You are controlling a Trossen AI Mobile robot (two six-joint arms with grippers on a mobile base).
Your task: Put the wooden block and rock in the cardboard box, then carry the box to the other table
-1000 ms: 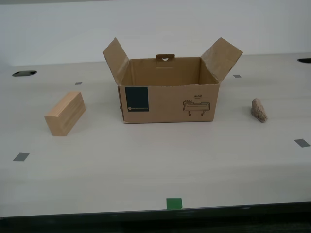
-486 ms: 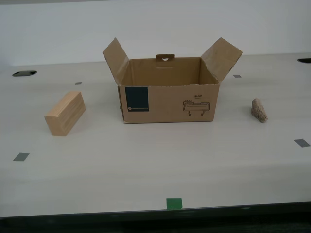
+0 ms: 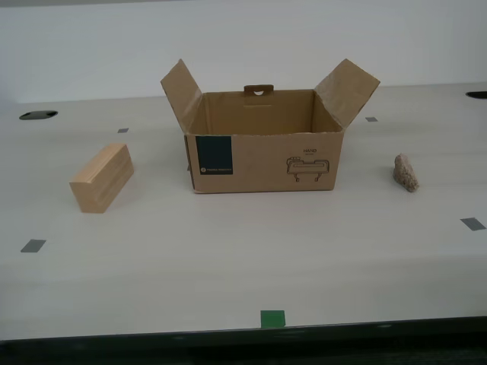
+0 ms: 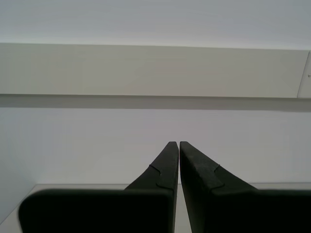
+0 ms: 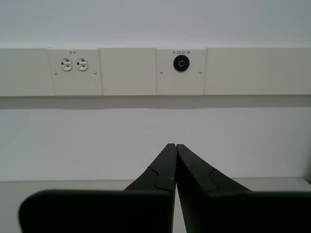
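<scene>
The cardboard box [image 3: 262, 152] stands open in the middle of the pale table, flaps up, blue label facing the camera. The wooden block [image 3: 102, 178] lies on the table toward the exterior view's left of the box. The rock [image 3: 405, 172] sits toward the exterior view's right of it. Neither arm shows in the exterior view. My first gripper [image 5: 175, 145] is shut with nothing in it, pointing at a white wall. My second gripper [image 4: 178, 143] is also shut and empty, facing the wall. The other table is out of view.
Grey tape squares [image 3: 33, 245] [image 3: 472, 223] and a green tape mark [image 3: 272, 318] lie on the table. A dark cable hole [image 3: 38, 115] sits at the back on the exterior view's left. Wall outlets [image 5: 74, 64] show in the first wrist view.
</scene>
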